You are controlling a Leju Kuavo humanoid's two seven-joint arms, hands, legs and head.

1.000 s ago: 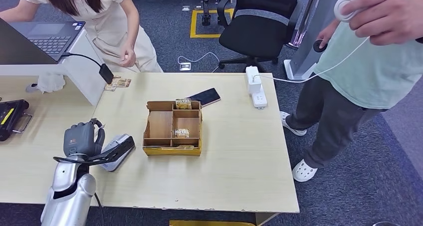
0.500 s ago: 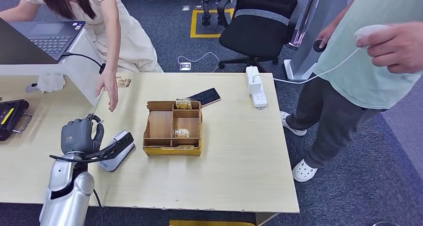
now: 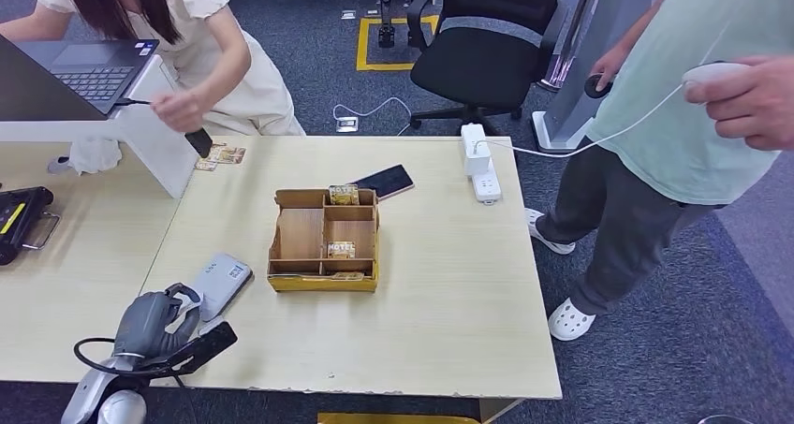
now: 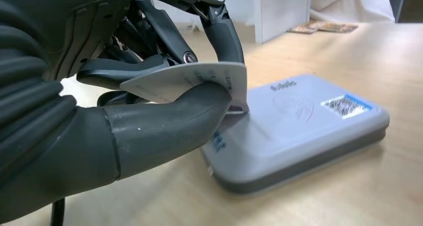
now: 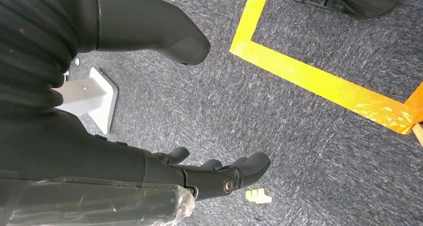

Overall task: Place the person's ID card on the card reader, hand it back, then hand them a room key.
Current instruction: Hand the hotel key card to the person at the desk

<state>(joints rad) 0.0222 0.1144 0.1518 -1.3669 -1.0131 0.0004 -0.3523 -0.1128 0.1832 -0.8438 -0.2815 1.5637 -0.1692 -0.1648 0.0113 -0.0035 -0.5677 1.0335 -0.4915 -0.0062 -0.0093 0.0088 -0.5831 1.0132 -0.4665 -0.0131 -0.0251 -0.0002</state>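
So the left hand (image 4: 124,101) has the ID card (image 4: 199,79) pinched between its thumb and the dark fingers (image 4: 224,36), card edge poking out just over the near end of the grey card reader (image 4: 299,126). Can't tell if the card actually touches it. Out past the reader sits the wooden organizer box (image 3: 325,240) with little room key cards (image 3: 342,250) in its compartments. The right hand (image 5: 214,173) hangs over the carpet with its fingers spread loosely, holding nothing. A person (image 3: 187,40) stands at the right side of the table (image 3: 449,284).
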